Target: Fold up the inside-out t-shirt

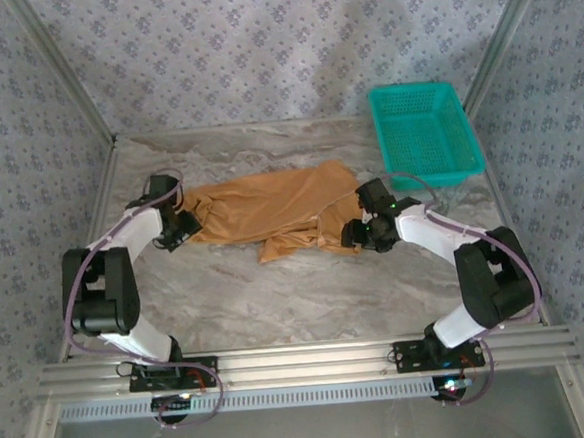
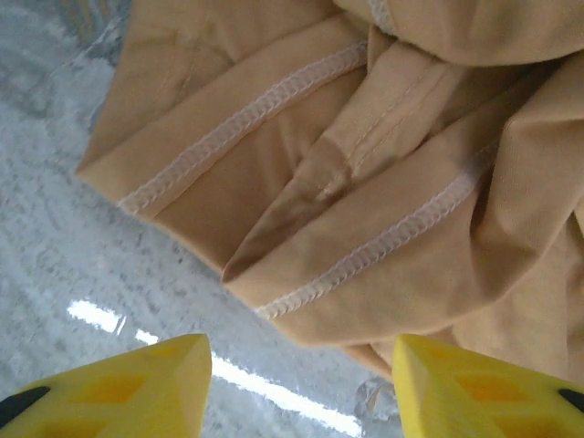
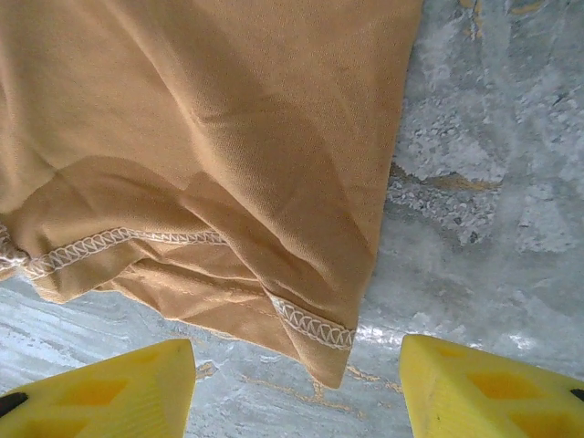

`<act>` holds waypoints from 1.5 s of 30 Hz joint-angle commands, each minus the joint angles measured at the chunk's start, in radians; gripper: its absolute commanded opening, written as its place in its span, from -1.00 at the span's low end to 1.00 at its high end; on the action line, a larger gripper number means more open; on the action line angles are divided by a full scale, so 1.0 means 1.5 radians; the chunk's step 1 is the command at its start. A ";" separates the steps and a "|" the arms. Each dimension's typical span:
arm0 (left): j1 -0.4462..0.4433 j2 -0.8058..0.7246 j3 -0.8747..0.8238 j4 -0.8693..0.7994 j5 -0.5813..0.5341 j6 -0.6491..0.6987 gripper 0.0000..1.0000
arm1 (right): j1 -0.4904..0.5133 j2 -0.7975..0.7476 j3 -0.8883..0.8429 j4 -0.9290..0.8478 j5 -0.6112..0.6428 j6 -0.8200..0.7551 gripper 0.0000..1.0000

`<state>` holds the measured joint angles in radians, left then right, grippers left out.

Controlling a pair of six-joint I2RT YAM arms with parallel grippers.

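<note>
Lying crumpled at the middle of the marble table, the tan t-shirt stretches from 9 o'clock to 3 o'clock with its seams outward. One bunched fold trails toward 5 o'clock. The left gripper sits at the t-shirt's 9 o'clock edge, just beside the cloth. In the left wrist view its yellow fingers stand wide apart with only bare table between them, and white-stitched hems lie just ahead at 12 o'clock. The right gripper is at the t-shirt's 4 o'clock edge. Its fingers are likewise spread wide and grasp nothing; a hemmed corner of cloth lies just ahead of them. A teal basket stands at 2 o'clock from the t-shirt, apart from it.
</note>
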<state>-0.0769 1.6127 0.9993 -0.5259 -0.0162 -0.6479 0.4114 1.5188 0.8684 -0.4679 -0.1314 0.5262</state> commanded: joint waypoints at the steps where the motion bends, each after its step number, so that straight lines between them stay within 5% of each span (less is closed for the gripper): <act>1: 0.002 0.032 0.022 0.010 -0.009 -0.002 0.03 | 0.008 0.014 0.003 0.010 -0.008 0.020 0.24; 10: 0.002 0.089 0.029 0.025 -0.017 -0.003 0.01 | 0.022 0.054 -0.010 0.042 -0.002 0.037 0.18; 13: 0.001 0.097 0.034 0.026 -0.022 0.001 -0.13 | 0.021 0.069 -0.009 0.052 -0.004 0.037 0.07; 18: 0.003 0.083 0.047 0.008 -0.033 0.002 -0.69 | 0.023 0.072 -0.007 0.049 -0.001 0.035 -0.55; 22: 0.003 0.044 0.076 -0.041 -0.049 0.007 -0.85 | 0.023 0.051 0.001 0.028 0.006 0.032 -0.98; 32: 0.002 -0.083 0.164 -0.178 -0.073 0.024 -0.99 | 0.015 -0.080 0.121 -0.111 0.041 -0.021 -1.00; 45: -0.001 -0.331 0.320 -0.211 -0.058 0.005 -1.00 | -0.027 -0.262 0.487 -0.224 0.063 -0.041 -1.00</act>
<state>-0.0769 1.2018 1.4185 -0.8280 -0.1036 -0.6334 0.3771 1.1442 1.5024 -0.7208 -0.0433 0.4919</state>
